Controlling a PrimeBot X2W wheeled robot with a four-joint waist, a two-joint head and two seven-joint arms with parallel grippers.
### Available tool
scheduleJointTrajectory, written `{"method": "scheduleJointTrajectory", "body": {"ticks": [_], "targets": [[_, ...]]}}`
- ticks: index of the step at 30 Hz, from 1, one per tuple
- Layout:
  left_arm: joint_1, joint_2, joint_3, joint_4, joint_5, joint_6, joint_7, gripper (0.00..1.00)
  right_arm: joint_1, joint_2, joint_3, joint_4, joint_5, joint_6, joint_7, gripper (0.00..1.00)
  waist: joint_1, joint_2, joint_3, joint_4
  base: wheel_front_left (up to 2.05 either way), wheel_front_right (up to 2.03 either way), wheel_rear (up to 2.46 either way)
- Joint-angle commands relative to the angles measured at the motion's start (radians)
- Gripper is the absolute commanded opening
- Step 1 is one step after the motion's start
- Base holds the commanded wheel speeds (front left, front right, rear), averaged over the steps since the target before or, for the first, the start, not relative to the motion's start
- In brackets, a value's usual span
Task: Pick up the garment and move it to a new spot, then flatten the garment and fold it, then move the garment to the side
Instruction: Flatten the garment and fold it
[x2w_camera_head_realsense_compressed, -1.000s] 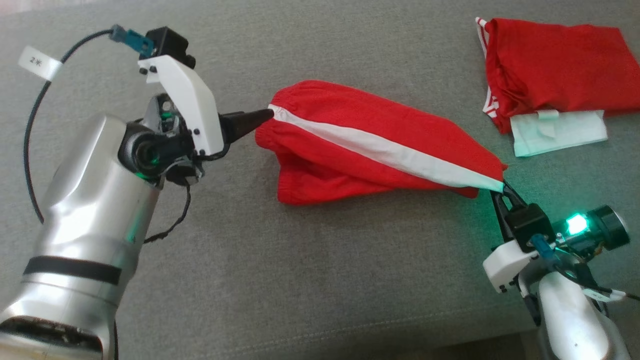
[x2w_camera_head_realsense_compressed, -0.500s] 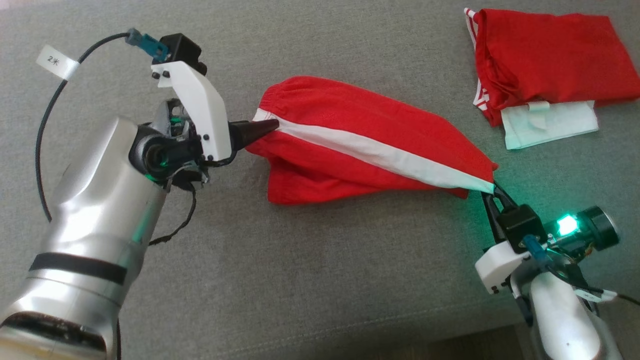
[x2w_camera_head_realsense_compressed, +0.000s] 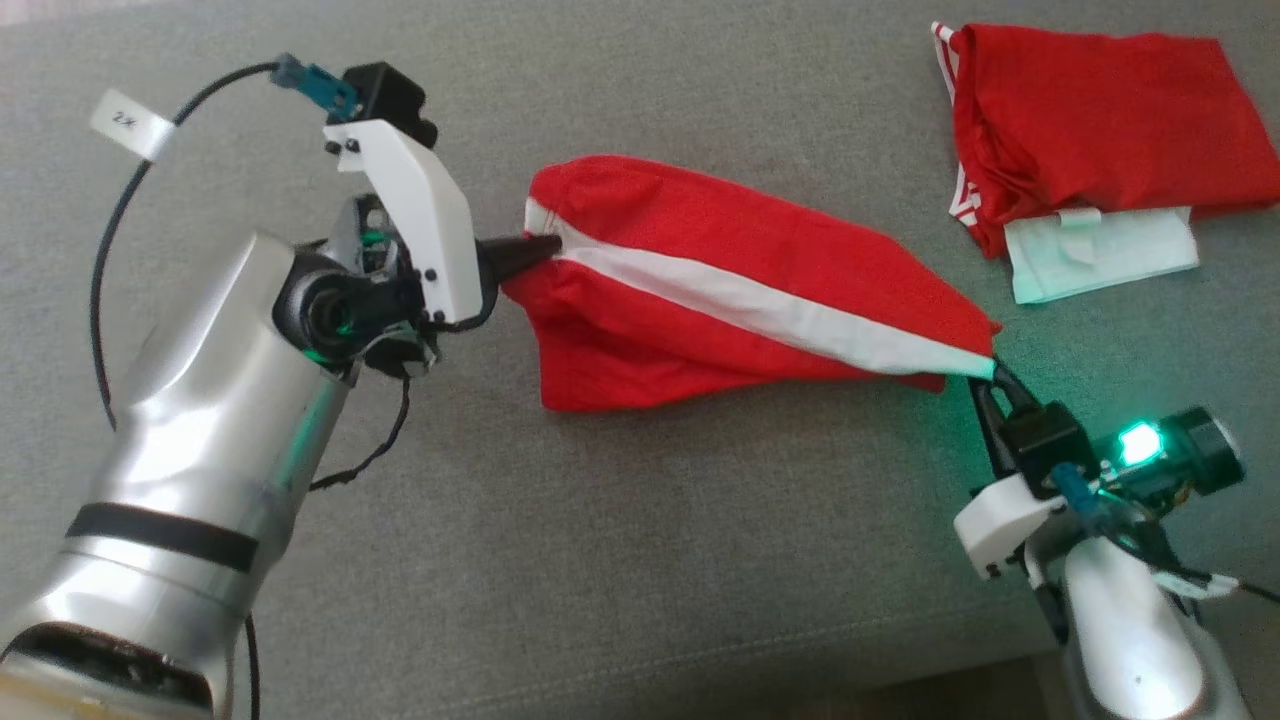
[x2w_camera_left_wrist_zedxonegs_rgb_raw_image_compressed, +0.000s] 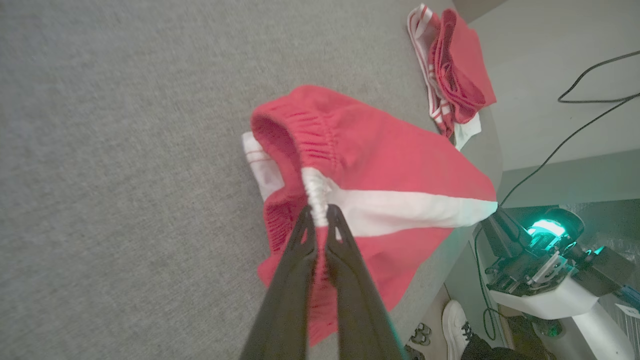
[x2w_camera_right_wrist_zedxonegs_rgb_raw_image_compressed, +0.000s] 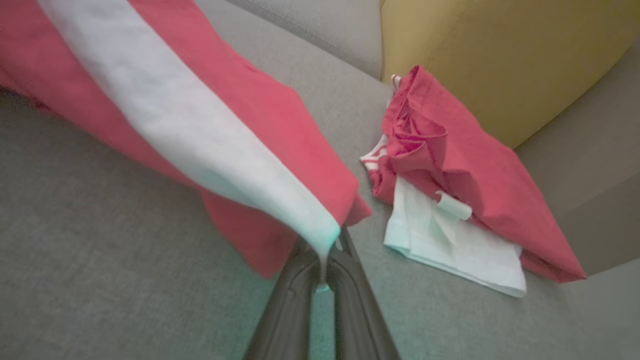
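Right now a pair of red cloth shorts with a white side stripe (x2w_camera_head_realsense_compressed: 740, 290) is hanging stretched between two robot arms above a grey woven sofa seat (x2w_camera_head_realsense_compressed: 600, 560). The left gripper (x2w_camera_head_realsense_compressed: 540, 245) is clenching the gathered waistband right at the stripe; in the left wrist view its dark fingers (x2w_camera_left_wrist_zedxonegs_rgb_raw_image_compressed: 292, 280) are pressing together on a thin fold of elastic. The right gripper (x2w_camera_head_realsense_compressed: 995, 372) is pinching the stripe's other end at the leg hem, jaws closed on a narrow tip of cloth. The lower red half is sagging in loose folds; whether it is touching the seat cannot be told.

Both holds are looking slim, so pulling the arms wider apart is risking a slip, most of all at the hem tip. The sagging part could be bunching underneath on lowering, leaving creases. A folded red garment (x2w_camera_head_realsense_compressed: 1100, 110) on a pale folded cloth (x2w_camera_head_realsense_compressed: 1110, 262) is lying near the right side, and a sweep that way could be disturbing it. The hem end is hanging well in from the seat's front edge, so a dropped end would be landing on the seat.
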Motion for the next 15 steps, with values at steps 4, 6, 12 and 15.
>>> {"method": "scheduleJointTrajectory", "body": {"ticks": [4,6,12,15], "targets": [[-0.056,0.045,0.037,-0.067,-0.028,-0.006,-0.059,0.00,-0.049,-0.007,0.006,-0.046,0.018,-0.001,-0.021,0.00,0.0000,0.0000,-0.027,0.014,0.00,0.00,0.00],[-0.055,0.047,0.035,-0.079,-0.035,-0.006,-0.069,0.00,-0.054,-0.011,0.005,-0.051,0.023,-0.001,-0.022,0.00,0.0000,0.0000,-0.033,0.017,0.00,0.00,0.00],[-0.047,0.065,0.025,-0.137,-0.072,-0.006,-0.137,0.00,-0.094,-0.036,0.020,-0.087,0.078,-0.001,-0.015,0.00,0.0000,0.0000,-0.069,0.039,0.00,0.00,0.00],[-0.041,0.077,0.018,-0.164,-0.088,-0.006,-0.170,0.00,-0.121,-0.055,0.041,-0.109,0.125,-0.001,0.000,0.00,0.0000,0.0000,-0.090,0.048,0.00,0.00,0.00]]}}
